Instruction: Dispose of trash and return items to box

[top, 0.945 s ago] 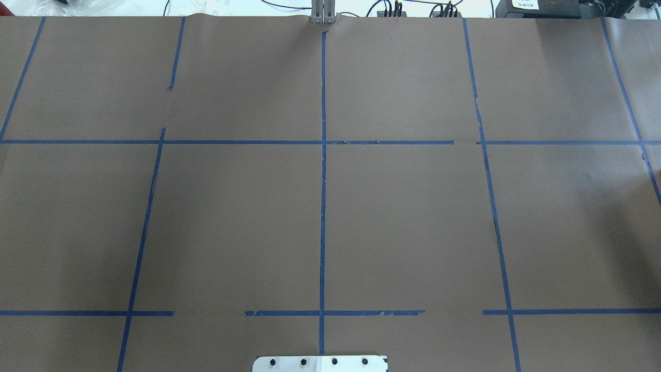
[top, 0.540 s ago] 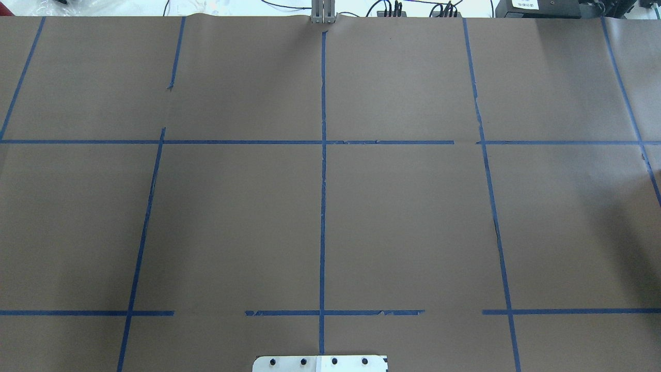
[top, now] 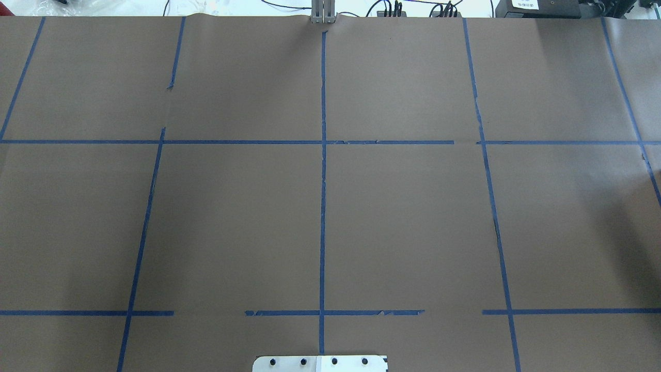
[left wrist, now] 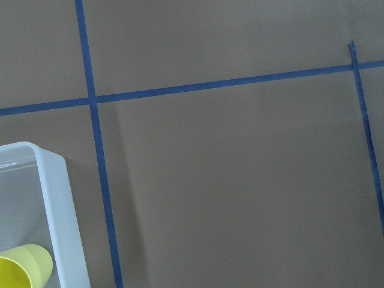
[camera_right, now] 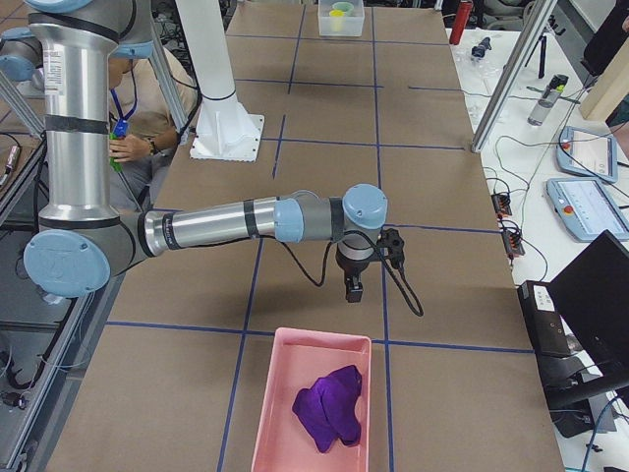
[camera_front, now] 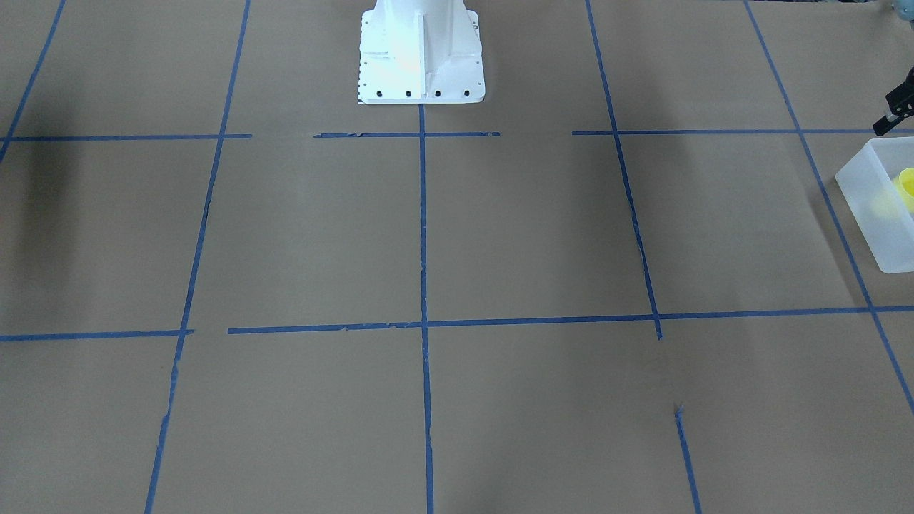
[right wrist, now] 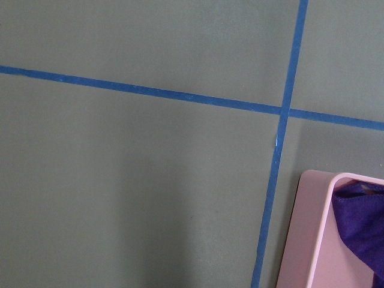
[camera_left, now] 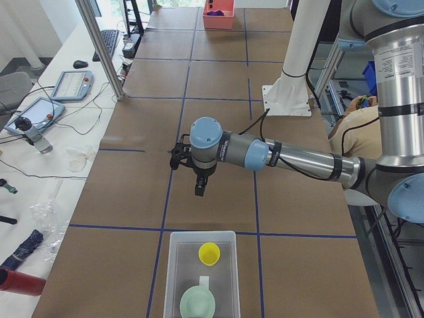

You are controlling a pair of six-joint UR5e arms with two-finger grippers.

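Observation:
The frosted-white box [camera_left: 169, 278] stands at the table's end on my left. The yellow cup [camera_left: 209, 252] and the mint-green bowl [camera_left: 197, 305] stand inside it. The box [camera_front: 860, 193] and cup [camera_front: 907, 182] show at the right edge of the front-facing view, and the box [left wrist: 60, 204] and cup [left wrist: 24, 267] show in the left wrist view. My left gripper [camera_left: 199, 191] hangs over the paper just short of the box, holding nothing; I cannot tell if it is open. My right gripper [camera_right: 352, 289] hangs just short of a pink bin; I cannot tell its state.
A pink bin [camera_right: 267, 413] with a crumpled purple cloth [camera_right: 332, 405] stands at the table's end on my right; its rim [right wrist: 309, 228] shows in the right wrist view. The robot's white pedestal [camera_front: 420, 57] stands at the table's near edge. Blue tape lines cross the brown paper.
Faint shadows at the left and right edges of the overhead view have faded a little. Nothing else in that view has changed.

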